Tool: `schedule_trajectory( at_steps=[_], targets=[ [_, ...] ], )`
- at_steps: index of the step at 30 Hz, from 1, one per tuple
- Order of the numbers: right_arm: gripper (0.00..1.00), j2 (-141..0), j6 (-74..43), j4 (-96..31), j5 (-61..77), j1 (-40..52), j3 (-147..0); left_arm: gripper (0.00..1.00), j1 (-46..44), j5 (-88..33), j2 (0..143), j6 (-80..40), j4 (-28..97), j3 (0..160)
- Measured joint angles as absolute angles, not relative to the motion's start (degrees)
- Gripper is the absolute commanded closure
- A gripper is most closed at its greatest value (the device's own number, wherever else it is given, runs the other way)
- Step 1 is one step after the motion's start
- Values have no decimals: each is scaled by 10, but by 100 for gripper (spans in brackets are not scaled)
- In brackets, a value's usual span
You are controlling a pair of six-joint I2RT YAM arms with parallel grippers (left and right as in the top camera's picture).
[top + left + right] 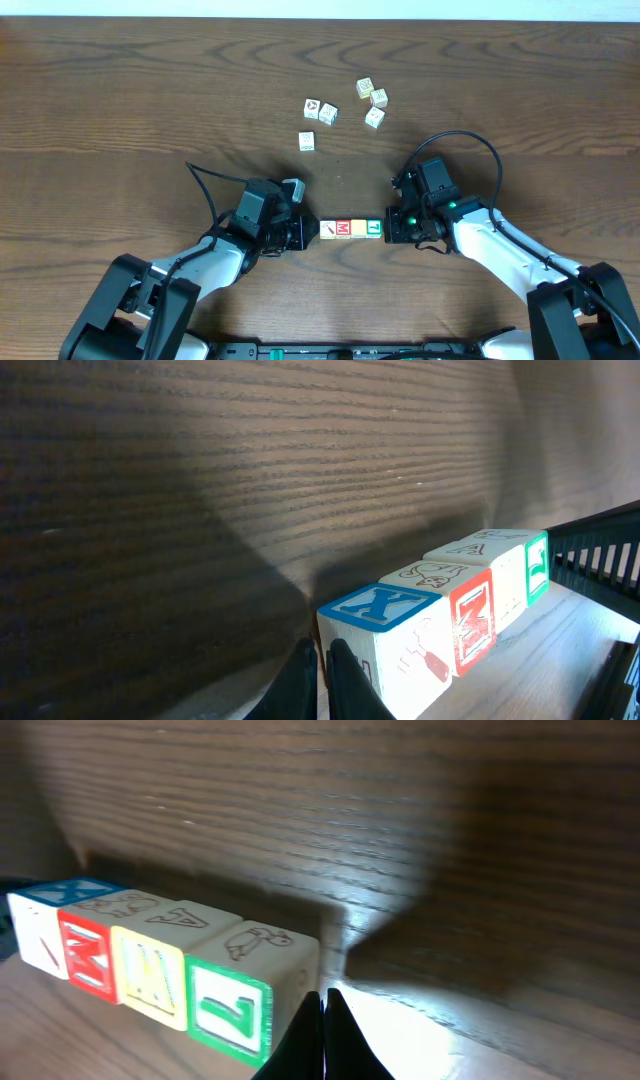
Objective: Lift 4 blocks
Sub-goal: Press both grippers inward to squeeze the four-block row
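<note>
Black-and-white arms stretch from the near edge of the wooden table [120,100], one from each side. Their tips meet a short row of four blocks [350,229] lying crosswise between them.

The left gripper [306,233] has its fingers pressed together with nothing between them. The joined tip sits against the outer end of the pale block [327,229], whose side carries a blue X. Face to face beside it stand the red block [344,229] with a white letter, the yellow block [359,229], and the green block [374,229] at the right end.

The right gripper [389,227] is likewise closed and empty, its tip against the outer face of the green block. The row thus sits endwise between two closed tips, and neither gripper grasps it. The four blocks touch one another in a straight line, tops level.

In the wrist views a dark shadow lies on the wood behind the row. Whether the blocks rest on the table or hang just clear of it I cannot tell.

A cable [470,138] loops up behind the right wrist. Farther back, well apart from the row, pale cubes [328,114] lie scattered in two loose clusters, one left of centre and one right, each turned its own way.
</note>
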State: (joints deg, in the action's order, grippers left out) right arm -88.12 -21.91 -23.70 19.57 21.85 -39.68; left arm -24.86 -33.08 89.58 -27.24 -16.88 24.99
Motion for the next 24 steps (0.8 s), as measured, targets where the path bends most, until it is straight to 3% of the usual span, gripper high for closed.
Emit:
schedule_trajectory(
  at_steps=[24],
  targets=[
    [99,-881,-265,-237,205,218,-397,93,-249,-331,896,-272,-158,250]
  ],
)
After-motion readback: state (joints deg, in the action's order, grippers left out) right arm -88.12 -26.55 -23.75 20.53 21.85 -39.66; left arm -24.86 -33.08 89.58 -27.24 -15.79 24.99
